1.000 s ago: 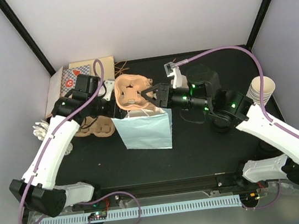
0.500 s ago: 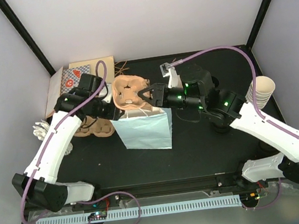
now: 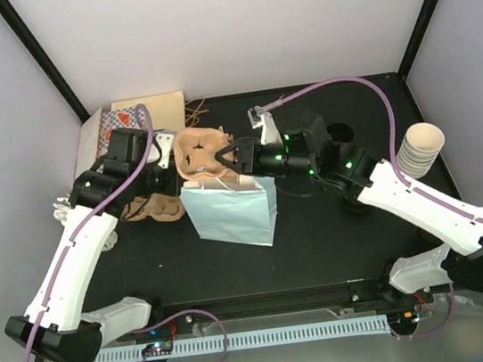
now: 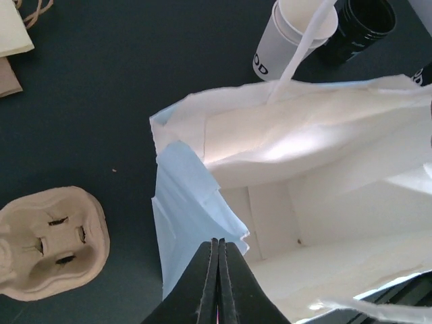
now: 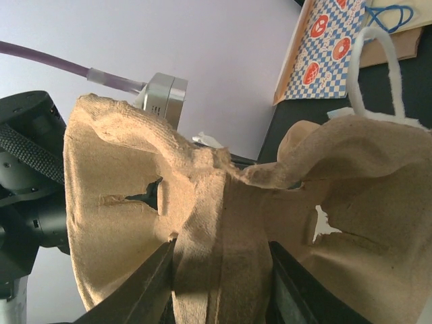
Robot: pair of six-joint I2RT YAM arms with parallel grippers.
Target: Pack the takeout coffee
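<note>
The takeout coffee shows as a lidless stack of cream paper cups [image 3: 422,146] at the table's right edge, next to a black round cup [image 3: 340,134]. In the left wrist view, the cups [image 4: 285,42] and the black cups [image 4: 358,23] lie beyond the bag. The light blue paper bag [image 3: 231,216] stands open mid-table, its white inside [image 4: 324,196] bare. My left gripper [image 4: 218,241] is shut on the bag's left rim flap [image 4: 189,202]. My right gripper [image 3: 230,154] holds a brown cup carrier [image 3: 199,151], which hangs above the bag's mouth. Its fingers [image 5: 156,273] clamp the carrier's centre ridge [image 5: 223,229].
A second brown carrier [image 3: 160,209] lies on the table left of the bag, also seen from the left wrist [image 4: 50,243]. Checkered paper [image 3: 123,119] leans in the back left corner. The bag's white handle [image 4: 302,40] arches over its mouth. Walls close in on three sides.
My left gripper closed from wide open to shut at the bag's rim. The right arm carried the carrier leftward over the bag. The bag shifted and tilted slightly left.
</note>
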